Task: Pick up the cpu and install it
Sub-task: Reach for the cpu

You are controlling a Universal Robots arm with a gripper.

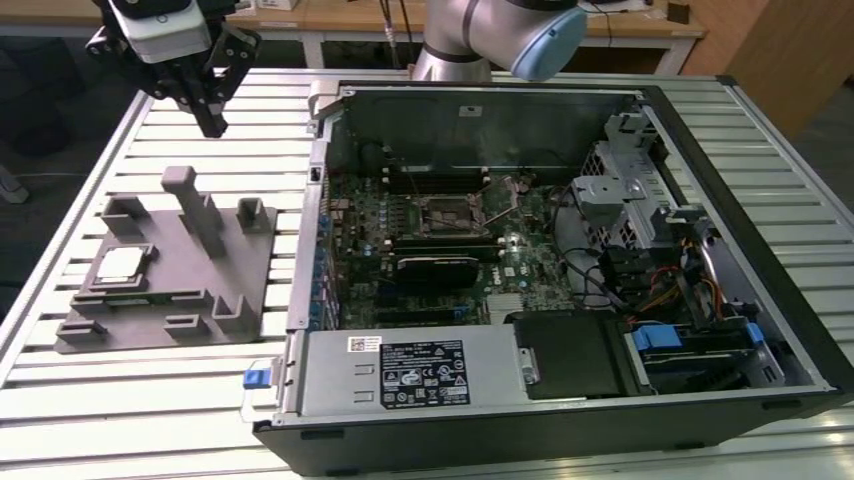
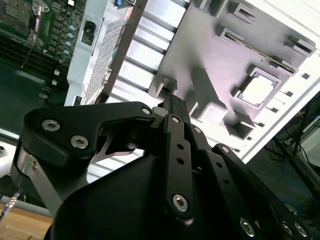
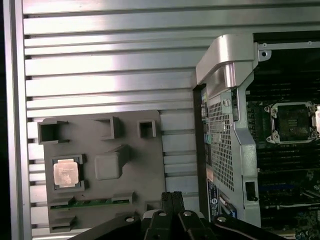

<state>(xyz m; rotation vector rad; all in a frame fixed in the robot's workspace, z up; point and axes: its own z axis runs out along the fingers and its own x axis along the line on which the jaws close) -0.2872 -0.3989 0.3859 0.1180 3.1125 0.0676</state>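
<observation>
The cpu [image 1: 120, 266], a small silvery square chip, lies flat in a recess of the grey tray [image 1: 160, 305] on the exterior view's left. My gripper [image 1: 214, 127] hangs above the table behind the tray, well apart from the chip, its fingers pressed together with nothing between them. In the first wrist view the cpu [image 3: 67, 173] sits in the tray [image 3: 145, 175], off to one side of the shut gripper [image 3: 172, 196]. The second wrist view shows the cpu [image 2: 259, 89] beyond the gripper [image 2: 170, 100]. The dark socket [image 1: 451, 212] on the motherboard stands bare, its lever raised.
An open computer case [image 1: 747, 300] fills the slatted table's middle and right, with tall metal walls, drive cages and cables. Upright posts [image 1: 200, 215] rise from the tray close to the chip. The case's corner bracket [image 3: 225, 60] stands between tray and socket [image 3: 292, 122].
</observation>
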